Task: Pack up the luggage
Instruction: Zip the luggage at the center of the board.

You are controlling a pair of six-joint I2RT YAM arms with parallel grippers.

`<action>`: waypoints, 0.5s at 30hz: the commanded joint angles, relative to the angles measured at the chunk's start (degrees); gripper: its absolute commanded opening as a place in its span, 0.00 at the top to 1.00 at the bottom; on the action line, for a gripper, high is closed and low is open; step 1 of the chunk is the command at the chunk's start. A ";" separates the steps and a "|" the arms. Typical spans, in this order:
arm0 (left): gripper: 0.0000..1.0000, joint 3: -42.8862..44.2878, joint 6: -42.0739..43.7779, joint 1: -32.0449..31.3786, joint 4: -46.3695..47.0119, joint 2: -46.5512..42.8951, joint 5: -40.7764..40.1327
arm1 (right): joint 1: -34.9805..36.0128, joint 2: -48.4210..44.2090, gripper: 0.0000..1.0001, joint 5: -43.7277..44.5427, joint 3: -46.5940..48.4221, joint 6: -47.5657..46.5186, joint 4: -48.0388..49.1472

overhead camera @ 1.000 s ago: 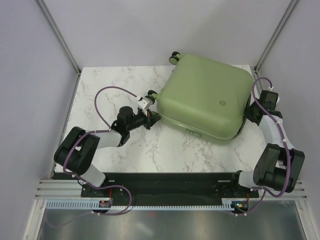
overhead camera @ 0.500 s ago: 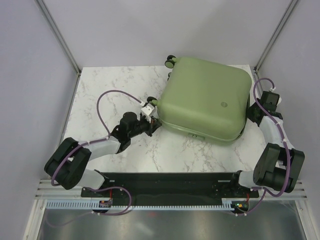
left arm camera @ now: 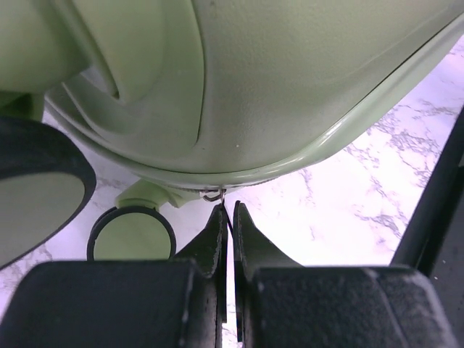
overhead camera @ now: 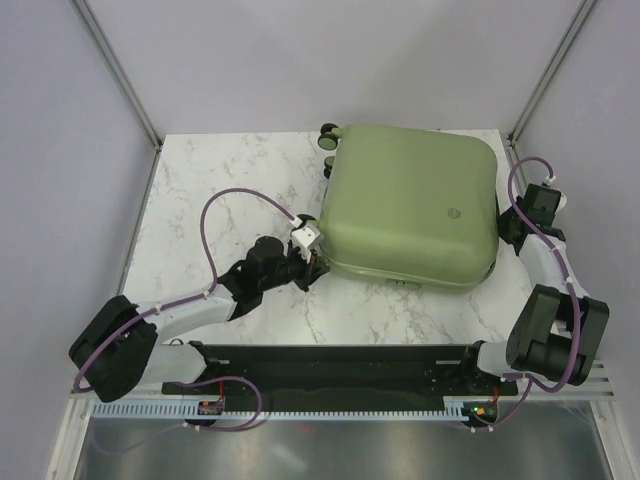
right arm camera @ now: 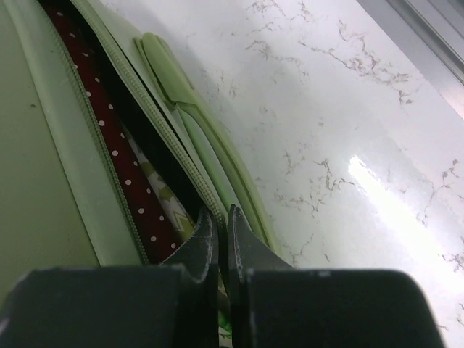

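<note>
The suitcase lies flat, far right on the tabletop, wheels leftward; my left pincer is shut on its zipper pull at the near-left corner; my right pincer, closed, noses the right seam.

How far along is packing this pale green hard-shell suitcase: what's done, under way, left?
Done: clothing is inside, a red polka-dot fabric showing, and the pale green hard-shell suitcase has its lid down. In hand: the left tool is shut at a small metal pull; the right tool is shut against the open zip. Left: zipping the gap closed.
</note>
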 commanded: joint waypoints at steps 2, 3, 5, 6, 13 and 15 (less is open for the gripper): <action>0.98 1.39 -6.32 -8.83 3.89 -4.26 18.78 | 0.92 2.91 1.00 16.43 -3.79 2.93 -6.14; 0.98 2.09 -6.59 -9.35 3.89 -4.26 19.22 | 0.83 2.91 1.00 16.52 -3.88 3.02 -5.96; 0.98 2.71 -7.20 -10.67 3.89 -3.91 20.63 | 0.92 3.17 1.00 16.87 -4.14 3.02 -5.52; 0.98 3.24 -7.29 -11.20 3.89 -3.57 20.98 | 0.92 3.26 1.00 17.22 -4.23 3.19 -5.35; 0.98 6.05 -9.48 -16.03 4.94 -2.69 22.92 | 0.92 3.79 1.00 17.75 -5.19 3.46 -4.55; 0.98 6.40 -10.63 -17.00 6.34 -2.51 22.57 | 1.01 3.79 1.00 17.83 -5.72 3.81 -4.20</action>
